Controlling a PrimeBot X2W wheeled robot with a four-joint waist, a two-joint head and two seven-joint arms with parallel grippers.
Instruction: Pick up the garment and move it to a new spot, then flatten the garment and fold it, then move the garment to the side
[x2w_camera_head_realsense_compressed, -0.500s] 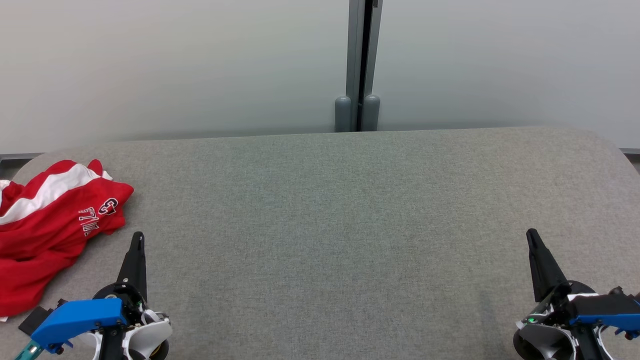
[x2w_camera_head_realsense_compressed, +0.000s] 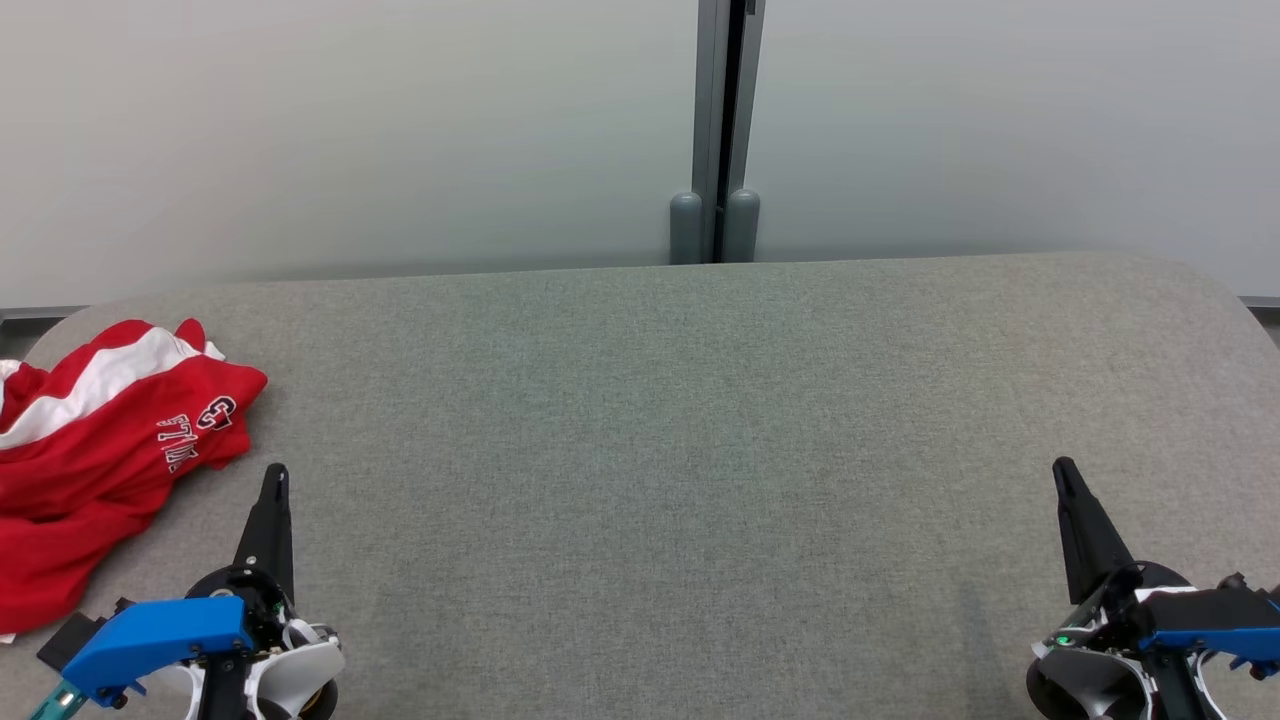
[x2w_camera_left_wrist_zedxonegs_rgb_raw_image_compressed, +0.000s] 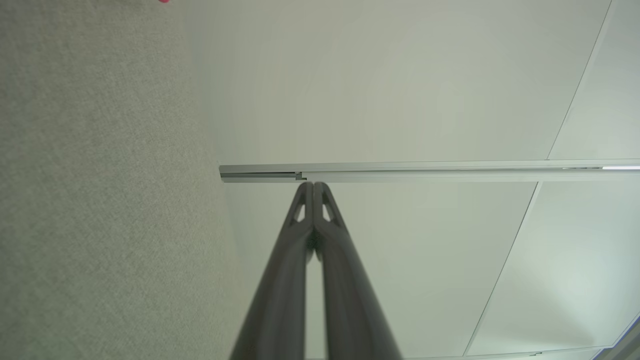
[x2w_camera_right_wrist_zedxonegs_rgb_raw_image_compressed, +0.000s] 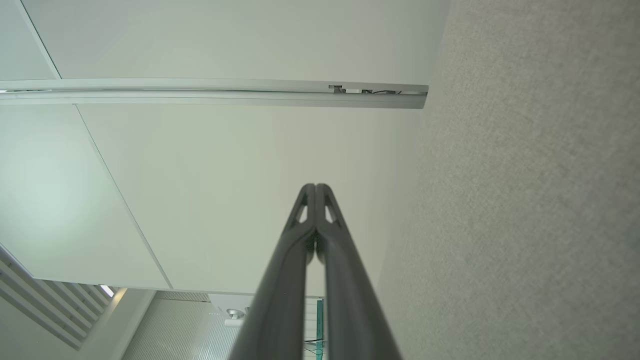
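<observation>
The garment (x2w_camera_head_realsense_compressed: 95, 450) is a red top with a white stripe and white lettering, lying crumpled at the far left of the grey table (x2w_camera_head_realsense_compressed: 650, 450) in the head view. Just right of it and nearer the front edge, my left gripper (x2w_camera_head_realsense_compressed: 273, 478) is shut and holds nothing, its tips a short way from the cloth. My right gripper (x2w_camera_head_realsense_compressed: 1063, 470) is shut and empty at the lower right, far from the garment. In the wrist views, the left gripper (x2w_camera_left_wrist_zedxonegs_rgb_raw_image_compressed: 313, 186) and right gripper (x2w_camera_right_wrist_zedxonegs_rgb_raw_image_compressed: 315, 187) show fingers pressed together, pointing at the pale wall.
The padded grey table has rounded corners and ends at a pale wall with a grey vertical post (x2w_camera_head_realsense_compressed: 722, 130) at the back centre. A broad stretch of tabletop lies between the two grippers.
</observation>
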